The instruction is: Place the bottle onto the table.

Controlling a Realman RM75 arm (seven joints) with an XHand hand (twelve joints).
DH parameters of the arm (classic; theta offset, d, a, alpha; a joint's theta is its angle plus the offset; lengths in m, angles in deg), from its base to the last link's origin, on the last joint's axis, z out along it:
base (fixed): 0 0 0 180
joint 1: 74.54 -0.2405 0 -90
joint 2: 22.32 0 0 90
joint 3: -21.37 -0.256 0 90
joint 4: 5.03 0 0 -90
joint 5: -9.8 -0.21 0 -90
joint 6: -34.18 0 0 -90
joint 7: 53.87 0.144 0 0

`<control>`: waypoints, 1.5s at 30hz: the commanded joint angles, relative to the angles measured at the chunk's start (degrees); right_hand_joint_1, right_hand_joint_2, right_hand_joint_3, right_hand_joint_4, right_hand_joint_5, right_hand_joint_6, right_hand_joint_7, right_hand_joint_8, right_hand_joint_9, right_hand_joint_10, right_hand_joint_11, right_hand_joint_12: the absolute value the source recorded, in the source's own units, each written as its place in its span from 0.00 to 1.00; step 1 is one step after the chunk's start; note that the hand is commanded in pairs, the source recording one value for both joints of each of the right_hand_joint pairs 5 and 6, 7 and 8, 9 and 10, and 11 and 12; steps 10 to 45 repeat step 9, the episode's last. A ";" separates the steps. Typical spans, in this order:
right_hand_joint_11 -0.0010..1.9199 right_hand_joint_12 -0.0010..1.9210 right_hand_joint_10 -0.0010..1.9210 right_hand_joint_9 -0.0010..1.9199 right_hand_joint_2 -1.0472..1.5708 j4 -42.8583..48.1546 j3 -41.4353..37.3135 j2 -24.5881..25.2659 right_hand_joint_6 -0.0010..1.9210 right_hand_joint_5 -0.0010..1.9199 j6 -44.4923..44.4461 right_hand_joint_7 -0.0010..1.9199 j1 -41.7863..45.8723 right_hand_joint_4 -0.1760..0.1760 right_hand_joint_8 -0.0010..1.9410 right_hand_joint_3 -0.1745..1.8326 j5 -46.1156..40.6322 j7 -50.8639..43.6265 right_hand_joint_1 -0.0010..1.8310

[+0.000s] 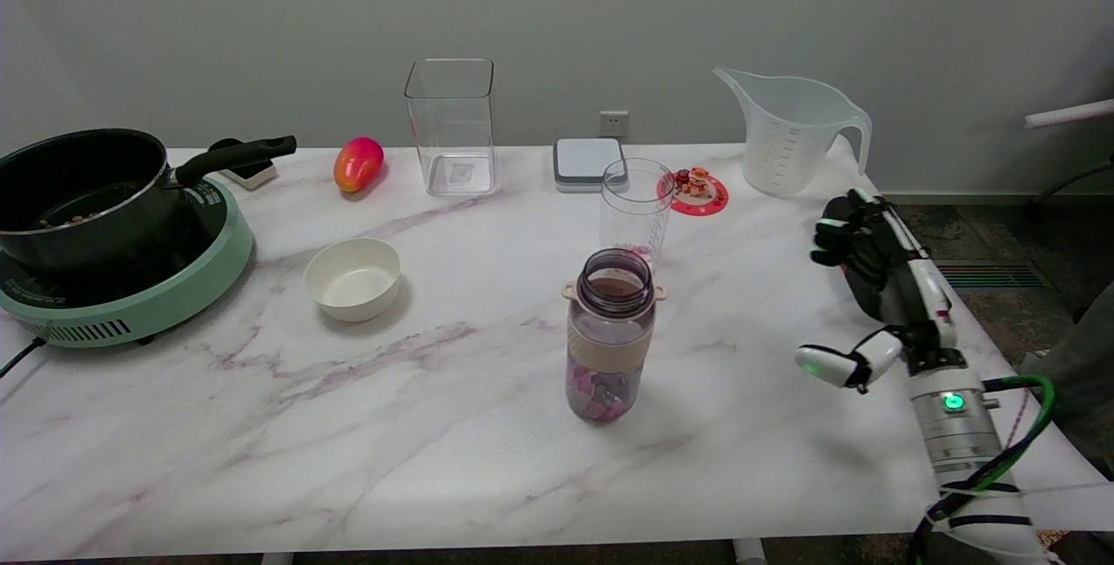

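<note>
Robot hand (pixel 870 286) empty, fingers apart, right of upright bottle (pixel 609 339); clear cup (pixel 635 210) just behind, not touching.

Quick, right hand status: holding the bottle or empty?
Right hand: open, holding nothing, off to the right of the bottle, which stands upright on the table.
</note>
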 commanded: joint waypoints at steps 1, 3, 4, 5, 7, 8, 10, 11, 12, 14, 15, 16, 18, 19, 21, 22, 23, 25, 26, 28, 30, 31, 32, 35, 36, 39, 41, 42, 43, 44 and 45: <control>0.33 0.33 0.29 0.29 0.19 0.21 -18.23 -4.57 0.09 0.09 1.62 0.27 6.74 0.50 0.27 0.68 -1.78 6.12 0.73; 0.33 0.33 0.29 0.29 0.19 0.06 -19.20 -4.94 0.10 0.10 3.11 0.27 6.11 0.50 0.27 0.70 -2.26 6.12 0.73; 0.33 0.33 0.29 0.29 0.19 -0.01 -19.10 -5.33 0.11 0.11 4.26 0.27 5.50 0.50 0.27 0.71 -3.32 6.12 0.73; 0.33 0.33 0.29 0.29 0.19 -0.11 -18.66 -5.69 0.12 0.12 5.10 0.27 4.80 0.50 0.27 0.73 -4.36 6.11 0.73; 0.33 0.33 0.29 0.29 0.20 -0.80 -17.27 -6.25 0.14 0.14 5.58 0.28 3.22 0.50 0.28 0.74 -5.57 5.57 0.73; 0.33 0.33 0.29 0.29 0.20 -1.29 -16.38 -6.46 0.15 0.15 5.71 0.28 2.14 0.50 0.28 0.74 -6.18 5.55 0.73; 0.33 0.33 0.29 0.29 0.20 -1.57 -16.00 -6.53 0.15 0.15 5.73 0.28 1.76 0.50 0.28 0.74 -6.48 5.51 0.73; 0.33 0.33 0.29 0.29 0.20 -1.57 -16.00 -6.53 0.15 0.15 5.73 0.28 1.76 0.50 0.28 0.74 -6.48 5.51 0.73; 0.33 0.33 0.29 0.29 0.20 -1.57 -16.00 -6.53 0.15 0.15 5.73 0.28 1.76 0.50 0.28 0.74 -6.48 5.51 0.73; 0.33 0.33 0.29 0.29 0.20 -1.57 -16.00 -6.53 0.15 0.15 5.73 0.28 1.76 0.50 0.28 0.74 -6.48 5.51 0.73; 0.33 0.33 0.29 0.29 0.20 -1.57 -16.00 -6.53 0.15 0.15 5.73 0.28 1.76 0.50 0.28 0.74 -6.48 5.51 0.73; 0.33 0.33 0.29 0.29 0.20 -1.57 -16.00 -6.53 0.15 0.15 5.73 0.28 1.76 0.50 0.28 0.74 -6.48 5.51 0.73; 0.33 0.33 0.29 0.29 0.20 -1.57 -16.00 -6.53 0.15 0.15 5.73 0.28 1.76 0.50 0.28 0.74 -6.48 5.51 0.73; 0.33 0.33 0.29 0.29 0.20 -1.57 -16.00 -6.53 0.15 0.15 5.73 0.28 1.76 0.50 0.28 0.74 -6.48 5.51 0.73; 0.33 0.33 0.29 0.29 0.20 -1.57 -16.00 -6.53 0.15 0.15 5.73 0.28 1.76 0.50 0.28 0.74 -6.48 5.51 0.73; 0.33 0.33 0.29 0.29 0.20 -1.57 -16.00 -6.53 0.15 0.15 5.73 0.28 1.76 0.50 0.28 0.74 -6.48 5.51 0.73; 0.33 0.33 0.29 0.29 0.20 -1.57 -16.00 -6.53 0.15 0.15 5.73 0.28 1.76 0.50 0.28 0.74 -6.48 5.51 0.73; 0.33 0.33 0.29 0.29 0.20 -1.57 -16.00 -6.53 0.15 0.15 5.73 0.28 1.76 0.50 0.28 0.74 -6.48 5.51 0.73; 0.33 0.33 0.29 0.29 0.20 -1.57 -16.00 -6.53 0.15 0.15 5.73 0.28 1.76 0.50 0.28 0.74 -6.48 5.51 0.73; 0.33 0.33 0.29 0.29 0.20 -1.57 -16.00 -6.53 0.15 0.15 5.73 0.28 1.76 0.50 0.28 0.74 -6.48 5.51 0.73; 0.33 0.33 0.29 0.29 0.20 -1.57 -16.00 -6.53 0.15 0.15 5.73 0.28 1.76 0.50 0.28 0.74 -6.48 5.51 0.73; 0.33 0.33 0.29 0.29 0.20 -1.57 -16.00 -6.53 0.15 0.15 5.73 0.28 1.76 0.50 0.28 0.74 -6.48 5.51 0.73; 0.33 0.33 0.29 0.29 0.20 -1.57 -16.00 -6.53 0.15 0.15 5.73 0.28 1.76 0.50 0.28 0.74 -6.48 5.51 0.73; 0.33 0.33 0.29 0.29 0.20 -1.57 -16.00 -6.53 0.15 0.15 5.73 0.28 1.76 0.50 0.28 0.74 -6.48 5.51 0.73; 0.33 0.33 0.29 0.29 0.20 -1.57 -16.00 -6.53 0.15 0.15 5.73 0.28 1.76 0.50 0.28 0.74 -6.48 5.51 0.73; 0.33 0.33 0.29 0.29 0.20 -1.57 -16.00 -6.53 0.15 0.15 5.73 0.28 1.76 0.50 0.28 0.74 -6.48 5.51 0.73; 0.33 0.33 0.29 0.29 0.20 -1.57 -16.00 -6.53 0.15 0.15 5.73 0.28 1.76 0.50 0.28 0.74 -6.48 5.51 0.73; 0.33 0.33 0.29 0.29 0.20 -1.57 -16.00 -6.53 0.15 0.15 5.73 0.28 1.76 0.50 0.28 0.74 -6.48 5.51 0.73; 0.33 0.33 0.29 0.29 0.20 -1.57 -16.00 -6.53 0.15 0.15 5.73 0.28 1.76 0.50 0.28 0.74 -6.48 5.51 0.73; 0.33 0.33 0.29 0.29 0.20 -1.57 -16.00 -6.53 0.15 0.15 5.73 0.28 1.76 0.50 0.28 0.74 -6.48 5.51 0.73; 0.33 0.33 0.29 0.29 0.20 -1.57 -16.00 -6.53 0.15 0.15 5.73 0.28 1.76 0.50 0.28 0.74 -6.48 5.51 0.73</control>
